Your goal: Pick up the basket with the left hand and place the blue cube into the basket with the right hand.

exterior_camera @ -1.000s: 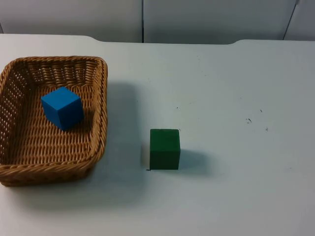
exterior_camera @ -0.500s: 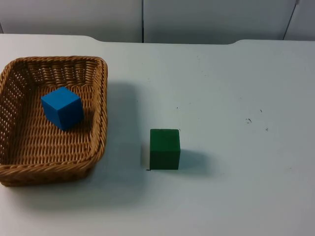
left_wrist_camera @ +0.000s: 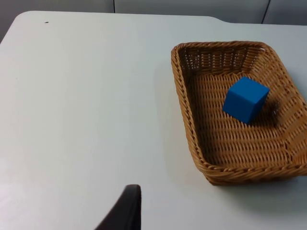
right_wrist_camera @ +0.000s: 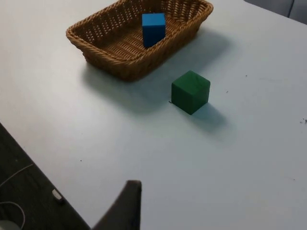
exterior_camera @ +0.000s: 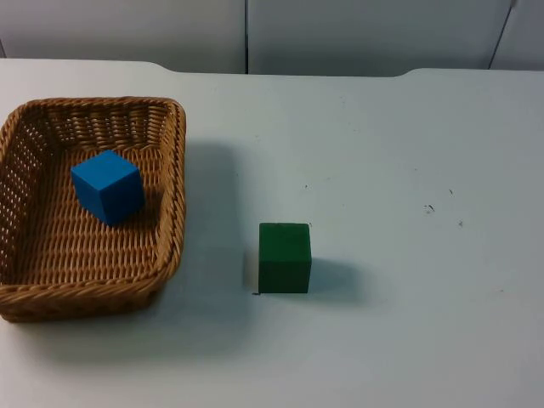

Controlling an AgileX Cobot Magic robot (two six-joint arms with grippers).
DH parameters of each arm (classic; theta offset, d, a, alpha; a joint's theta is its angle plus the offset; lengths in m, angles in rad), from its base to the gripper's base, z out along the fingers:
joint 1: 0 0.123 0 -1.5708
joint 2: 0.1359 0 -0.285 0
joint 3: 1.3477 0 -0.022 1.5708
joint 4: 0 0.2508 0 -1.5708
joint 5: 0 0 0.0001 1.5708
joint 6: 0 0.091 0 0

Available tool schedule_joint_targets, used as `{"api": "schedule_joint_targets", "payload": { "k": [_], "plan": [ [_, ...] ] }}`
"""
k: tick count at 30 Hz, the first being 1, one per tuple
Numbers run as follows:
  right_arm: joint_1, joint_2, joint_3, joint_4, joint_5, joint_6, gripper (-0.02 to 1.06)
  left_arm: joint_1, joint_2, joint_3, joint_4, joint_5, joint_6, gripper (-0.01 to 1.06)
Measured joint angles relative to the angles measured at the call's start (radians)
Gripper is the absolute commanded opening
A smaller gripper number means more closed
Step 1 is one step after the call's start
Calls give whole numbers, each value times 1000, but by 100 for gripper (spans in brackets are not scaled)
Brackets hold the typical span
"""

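A brown wicker basket (exterior_camera: 176, 195) rests on the white table at the left. A blue cube (exterior_camera: 107, 186) lies inside it, towards the back. Neither gripper touches the basket. The left gripper (left_wrist_camera: 125, 211) hangs over bare table, well off to the side of the basket (left_wrist_camera: 184, 108) and the blue cube (left_wrist_camera: 245, 99). The right gripper (right_wrist_camera: 125, 206) is held high near the table's edge, far from the basket (right_wrist_camera: 103, 57) and the blue cube (right_wrist_camera: 153, 28). Both arms wait pulled back.
A green cube (exterior_camera: 285, 257) stands on the table to the right of the basket, about a cube's width from its wall; it is also in the right wrist view (right_wrist_camera: 191, 91). The grey partition wall (exterior_camera: 255, 34) closes the back. Dark floor (right_wrist_camera: 19, 191) lies beyond the table's edge.
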Motion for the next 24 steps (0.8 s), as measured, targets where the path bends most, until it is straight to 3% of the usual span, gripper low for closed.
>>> {"api": "schedule_joint_targets", "payload": {
  "k": [4, 8, 9, 13, 14, 19, 24],
  "plan": [
    [-71, 0, 0, 0, 0, 0, 101, 0, 0, 0, 0, 0, 0, 105],
    [-229, 0, 0, 0, 0, 0, 101, 0, 0, 0, 0, 0, 0, 105],
    [-229, 0, 0, 0, 0, 0, 101, 0, 0, 0, 0, 0, 0, 105],
    [-422, 0, 0, -2, -2, 0, 101, 0, 0, 0, 0, 0, 6, 105],
    [-422, 0, 0, -2, -2, 0, 101, 0, 0, 0, 0, 0, 6, 105],
    [-614, 0, 0, -2, -2, 0, 101, 0, 0, 0, 0, 0, 9, 105],
    [-721, 0, 0, -2, -2, 0, 101, 0, 0, 0, 0, 0, 15, 105]
  ]
}}
